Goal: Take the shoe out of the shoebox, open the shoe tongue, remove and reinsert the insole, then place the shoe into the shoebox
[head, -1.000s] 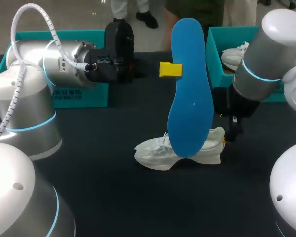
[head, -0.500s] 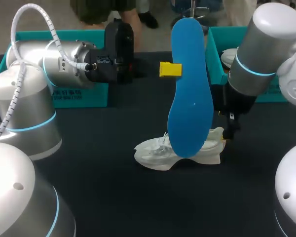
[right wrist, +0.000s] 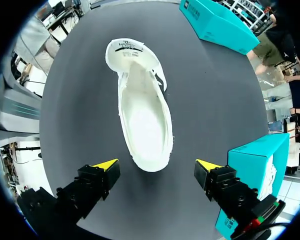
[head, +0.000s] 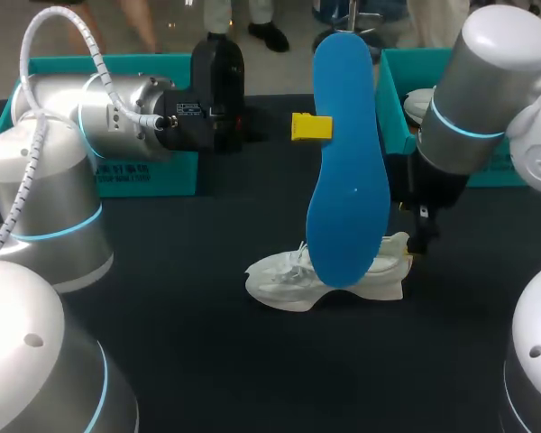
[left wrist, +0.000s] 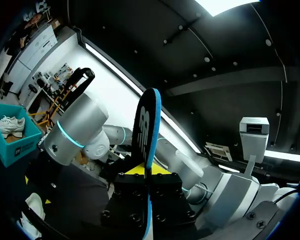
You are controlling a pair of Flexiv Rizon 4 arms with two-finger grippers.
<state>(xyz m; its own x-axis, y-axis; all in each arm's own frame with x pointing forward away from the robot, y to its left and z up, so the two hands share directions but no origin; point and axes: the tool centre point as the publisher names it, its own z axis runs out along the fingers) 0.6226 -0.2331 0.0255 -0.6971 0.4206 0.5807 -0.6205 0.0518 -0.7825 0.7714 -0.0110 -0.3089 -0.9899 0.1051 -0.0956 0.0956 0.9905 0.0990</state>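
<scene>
Insole [head: 347, 162], pinched by the left gripper [left wrist: 147, 172], could shove the unheld shoe [right wrist: 142, 120] aside on reinsertion; the right gripper [right wrist: 156, 165] hung open.

white shoe [head: 288, 280] sole-down, blue insole [head: 347, 180] upright

The left arm [head: 45, 180] and right arm [head: 487, 81] are built of rounded silver-white housings ringed by thin glowing cyan bands. A white spiral-wrapped cable [head: 24, 59] is run along the left arm, and the black fingers [right wrist: 90, 187] are capped with yellow tips
</scene>
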